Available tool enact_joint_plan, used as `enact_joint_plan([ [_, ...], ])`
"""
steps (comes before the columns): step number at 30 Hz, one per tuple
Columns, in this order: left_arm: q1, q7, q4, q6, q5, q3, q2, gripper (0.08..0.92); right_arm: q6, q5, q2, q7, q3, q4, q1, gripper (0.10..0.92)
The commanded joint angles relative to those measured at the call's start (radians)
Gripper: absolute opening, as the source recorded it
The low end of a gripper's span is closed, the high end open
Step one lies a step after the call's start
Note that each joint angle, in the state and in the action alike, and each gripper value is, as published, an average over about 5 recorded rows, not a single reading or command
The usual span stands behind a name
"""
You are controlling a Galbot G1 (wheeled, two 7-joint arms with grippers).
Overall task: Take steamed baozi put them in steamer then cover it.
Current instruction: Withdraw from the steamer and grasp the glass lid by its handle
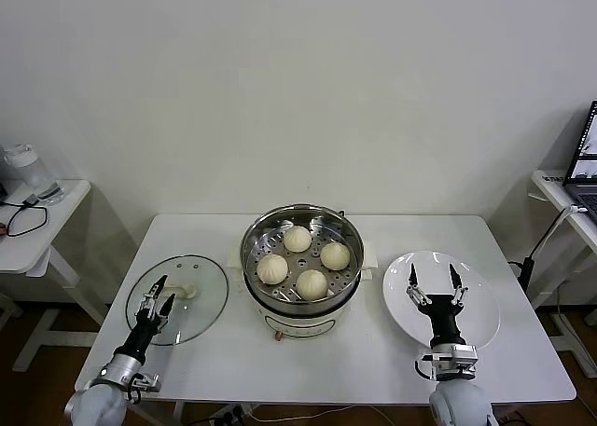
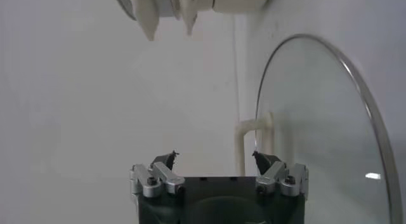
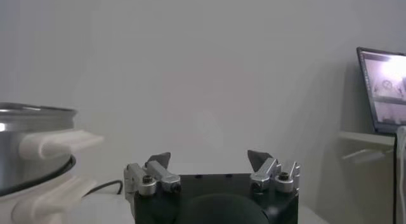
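Note:
Several cream-white baozi [image 1: 297, 239] lie on the perforated tray inside the shiny steamer [image 1: 252, 244] at the table's middle. The glass cover [image 1: 201, 309] lies flat on the table to the steamer's left, its cream handle [image 1: 186, 291] facing up. My left gripper [image 1: 160, 291] hangs open over the cover, just beside that handle, holding nothing. In the left wrist view the left gripper [image 2: 216, 157] shows wide open, with the cover [image 2: 317, 130] and handle [image 2: 254, 133] beyond it. My right gripper [image 1: 432, 279] stands open and empty over the white plate [image 1: 476, 319]; the right wrist view shows the right gripper [image 3: 209, 158] beside the steamer [image 3: 32, 143].
The white table [image 1: 326, 356] carries everything. A side table with a water bottle [image 1: 33, 174] and a black cable stands at the far left. At the far right a laptop [image 1: 583, 160] sits on another small table.

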Motion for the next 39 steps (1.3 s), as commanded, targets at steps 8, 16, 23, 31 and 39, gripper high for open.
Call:
enact_joint_plan([
  [8, -0.090, -0.011, 0.075, 0.021, 0.034, 0.032, -0.009, 0.823, 0.011, -0.020, 0.021, -0.004, 0.012, -0.008, -0.014, 0.823],
  [16, -0.121, -0.009, 0.107, 0.028, 0.032, 0.051, -0.011, 0.823, 0.013, -0.027, 0.027, -0.005, 0.015, -0.008, -0.014, 0.823],
  [23, -0.142, -0.009, 0.143, 0.031, 0.031, 0.055, -0.017, 0.823, 0.015, -0.031, 0.031, -0.007, 0.017, -0.009, -0.015, 0.823],
  [31, -0.160, -0.003, 0.176, 0.039, 0.031, 0.055, -0.021, 0.823, 0.016, -0.032, 0.029, -0.009, 0.021, -0.009, -0.014, 0.823],
  [39, -0.163, 0.007, 0.194, 0.032, 0.027, 0.053, -0.020, 0.681, 0.015, -0.033, 0.026, -0.007, 0.021, -0.007, -0.011, 0.823],
])
